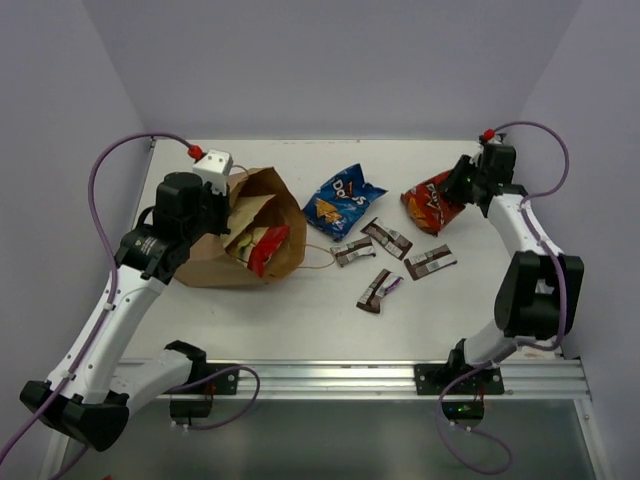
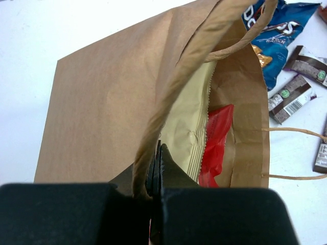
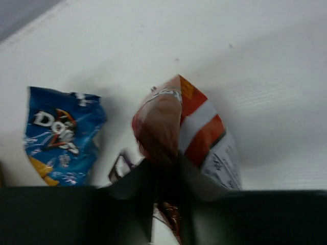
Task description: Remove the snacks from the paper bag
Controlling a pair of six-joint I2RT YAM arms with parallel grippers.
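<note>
The brown paper bag (image 1: 210,255) lies on its side at the left, mouth facing right. My left gripper (image 1: 231,203) is shut on the upper rim of the paper bag (image 2: 102,102), and the left gripper (image 2: 157,153) holds the mouth lifted. Inside show a cream chip bag (image 2: 186,122) and a red one (image 2: 217,138). A blue chip bag (image 1: 340,195) and several brown candy bars (image 1: 387,238) lie on the table. At the far right my right gripper (image 1: 455,188) pinches a red-white chip bag (image 3: 204,132) held above the table; the right gripper (image 3: 176,168) jaws sit close on its crumpled end.
One twine handle (image 2: 296,153) of the bag trails on the table toward the candy bars. The blue chip bag (image 3: 59,135) lies just left of the right gripper. Purple walls close in the white table (image 1: 500,310) at the back and sides; a metal rail (image 1: 330,375) runs along the front.
</note>
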